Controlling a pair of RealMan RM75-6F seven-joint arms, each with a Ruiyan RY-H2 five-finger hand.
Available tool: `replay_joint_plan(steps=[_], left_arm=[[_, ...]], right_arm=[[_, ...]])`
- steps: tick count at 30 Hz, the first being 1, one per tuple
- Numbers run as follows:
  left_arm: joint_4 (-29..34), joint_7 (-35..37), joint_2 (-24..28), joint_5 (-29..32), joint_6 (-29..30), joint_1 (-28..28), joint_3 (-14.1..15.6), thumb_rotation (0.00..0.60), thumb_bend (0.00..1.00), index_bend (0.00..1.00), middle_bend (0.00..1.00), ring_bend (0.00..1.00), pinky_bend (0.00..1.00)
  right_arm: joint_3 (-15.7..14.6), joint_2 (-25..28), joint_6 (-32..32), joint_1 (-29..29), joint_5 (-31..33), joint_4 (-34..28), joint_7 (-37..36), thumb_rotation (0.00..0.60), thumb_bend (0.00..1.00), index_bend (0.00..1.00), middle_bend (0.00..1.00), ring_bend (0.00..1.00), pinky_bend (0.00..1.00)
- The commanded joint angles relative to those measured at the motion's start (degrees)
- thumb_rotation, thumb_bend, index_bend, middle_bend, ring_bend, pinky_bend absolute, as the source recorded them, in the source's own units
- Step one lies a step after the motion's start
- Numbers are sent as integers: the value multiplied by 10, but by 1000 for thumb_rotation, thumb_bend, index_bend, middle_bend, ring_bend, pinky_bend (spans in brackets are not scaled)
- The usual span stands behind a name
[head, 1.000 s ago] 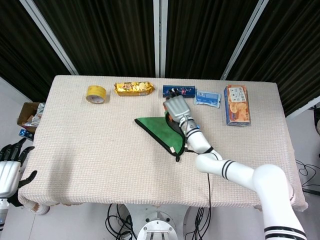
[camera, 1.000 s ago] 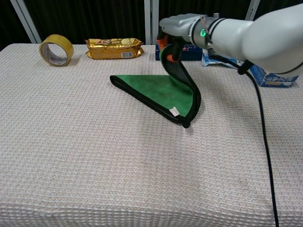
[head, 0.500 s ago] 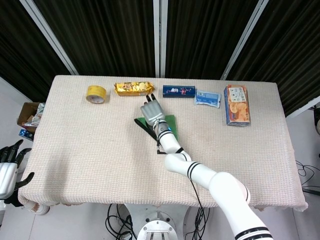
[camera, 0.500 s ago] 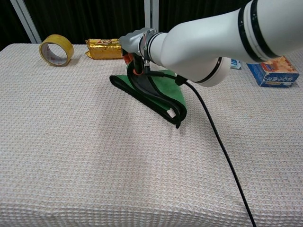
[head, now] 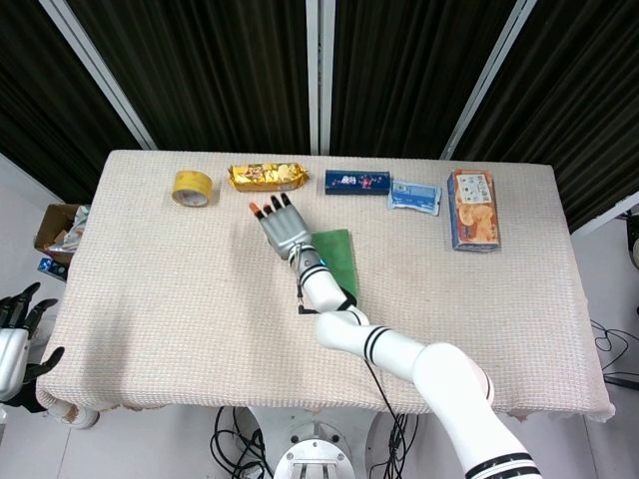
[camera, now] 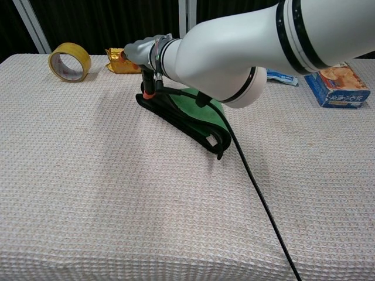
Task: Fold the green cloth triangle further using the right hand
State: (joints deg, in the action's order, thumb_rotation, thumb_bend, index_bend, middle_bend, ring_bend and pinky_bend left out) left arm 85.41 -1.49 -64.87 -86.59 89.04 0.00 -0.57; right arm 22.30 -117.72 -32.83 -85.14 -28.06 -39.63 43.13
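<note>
The green cloth [camera: 199, 111] lies mid-table, folded into a narrow wedge with a dark bound edge. Its long axis runs diagonally, from the far left down to a tip nearer the robot on the right. The right hand [head: 279, 225] hovers flat over its far-left end, fingers spread, gripping nothing. The left hand [head: 18, 329] hangs off the table's left edge, fingers apart. No lettering is legible.

cloth [camera: 206, 111]: green, edged in black
right hand [head: 279, 228]: grey, orange fingertips
tape roll [head: 192, 187]: yellow
table cover [camera: 117, 199]: beige waffle weave
box beside the table's right edge [head: 473, 209]: orange and blue
</note>
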Motion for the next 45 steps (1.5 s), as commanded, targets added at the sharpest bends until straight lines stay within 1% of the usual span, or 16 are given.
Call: replay_joint_plan(steps=[1,2,4,5,8,11,12,15,19,26,29,34,37,39,43,45], left_arm=[[-1,1,1,1,1,1,0,600,193,230,65,135,137],[-1,2,1,1,2,2,-1,600,193,229,66,135,136],[-1,2,2,2,2,2,-1,600,193,229,65,135,136],[-1,2,1,2,1,2,-1,600,193,229,65,135,136],[0,1,0,2,0,1,-1,600,193,229,65,135,137],[2,-2,-1,-2,0,0,-2,600,193,229,65,135,137],[3,-3,-1,-3,0,-1,-2,600,194,229,65,135,136],[7,-9,-1,-4,-2,-3,-2,600,193,229,65,135,136],[12,-14,-1,-4,-3,-3,-2,600,194,228,65,135,137],[18,-19,3,-5,-3,-4,-2,600,193,226,65,135,136],[20,-20,4,-5,-1,-2,-1,600,193,226,66,135,136],[22,-20,5,-6,1,0,0,600,193,225,66,135,136],[23,-20,5,-9,3,0,1,600,193,225,65,135,136],[23,-19,7,-11,7,2,0,600,193,225,65,135,136],[22,-16,9,-14,13,2,-2,600,193,225,65,135,137],[20,-15,9,-16,14,0,-5,600,193,225,65,135,137]], right_arm=[[2,55,-50,52,-54,-96,-59,600,197,0,140,0,0],[0,69,-63,67,-66,-123,-71,600,204,0,153,0,0],[-12,112,-93,109,-90,-199,-93,600,241,5,194,1,0],[-22,136,-106,130,-98,-239,-99,600,276,13,215,3,0],[-49,188,-120,166,-97,-318,-94,600,421,36,271,11,0],[-68,217,-122,180,-78,-362,-85,600,484,37,295,11,0],[-70,221,-120,181,-73,-368,-85,600,498,37,296,11,0],[-72,218,-108,180,-69,-369,-98,600,513,37,296,10,0],[-74,197,-87,169,-70,-347,-112,600,513,37,295,10,0],[-77,131,-53,137,-83,-272,-129,600,513,37,285,10,0],[-81,114,-45,128,-90,-250,-132,600,516,37,284,10,0],[-89,117,-45,127,-95,-251,-131,600,518,37,282,10,0],[-82,142,-65,138,-110,-285,-144,600,516,37,274,8,0],[-76,177,-97,156,-135,-334,-155,600,511,37,270,6,0],[-85,280,-181,214,-179,-460,-157,600,470,39,269,6,0],[-102,340,-243,256,-205,-531,-148,600,442,48,268,7,0]])
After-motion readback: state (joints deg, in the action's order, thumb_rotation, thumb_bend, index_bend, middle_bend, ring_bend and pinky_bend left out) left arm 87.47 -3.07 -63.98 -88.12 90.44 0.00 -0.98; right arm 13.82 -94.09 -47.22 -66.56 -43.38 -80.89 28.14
